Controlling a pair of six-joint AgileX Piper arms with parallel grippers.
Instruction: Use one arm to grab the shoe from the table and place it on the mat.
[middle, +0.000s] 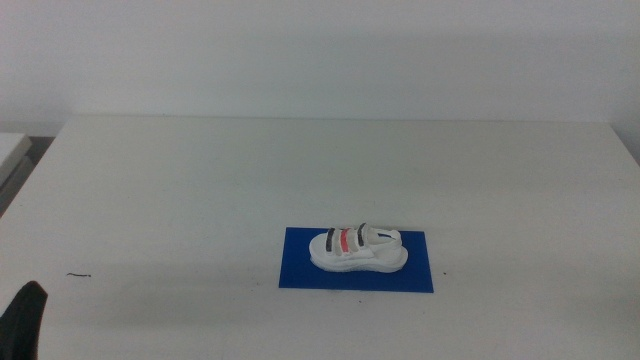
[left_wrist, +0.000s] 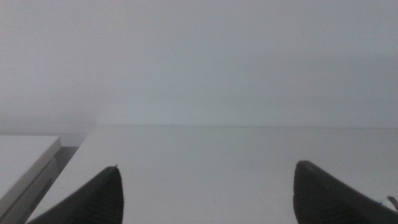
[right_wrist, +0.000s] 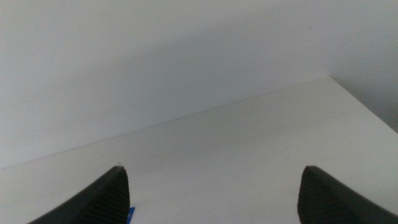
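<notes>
The white shoe (middle: 358, 248) with two black straps and a red strap lies on its sole on the blue mat (middle: 300, 272), right of the table's middle, towards the front. No gripper touches it. The left gripper (left_wrist: 205, 193) is open and empty, and shows in the middle view only as a dark tip (middle: 24, 318) at the bottom left corner. The right gripper (right_wrist: 211, 196) is open and empty and is out of the middle view. A blue corner of the mat (right_wrist: 131, 214) shows beside one jaw in the right wrist view.
The white table (middle: 200, 180) is bare around the mat. A small dark mark (middle: 78, 275) lies near its front left edge. A second white surface (middle: 10, 145) stands beyond the table's left edge.
</notes>
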